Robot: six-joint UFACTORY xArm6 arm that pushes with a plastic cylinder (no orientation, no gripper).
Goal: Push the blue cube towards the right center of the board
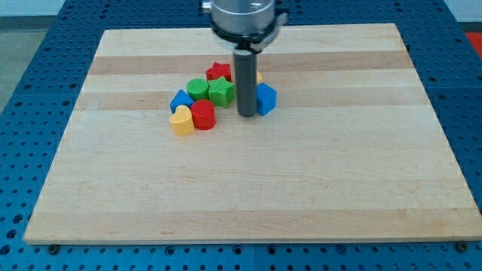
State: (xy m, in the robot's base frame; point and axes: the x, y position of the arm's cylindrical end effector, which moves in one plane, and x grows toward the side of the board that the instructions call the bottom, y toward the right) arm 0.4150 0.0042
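The worktop lies bare across the wide stretch from the blue cube to its right edge. The rod hangs straight down from the view's top. The cube sits above the worktop's middle, one corner toward the viewer. My tip touches the cube's left side. Left of the cube cluster a green star, red cylinder and yellow heart.

Pale wooden board, light and darker grain bands running left to right. Rests on blue perforated table, regular hole grid showing past all four board edges. Even light, soft reflections on the table's far corners.
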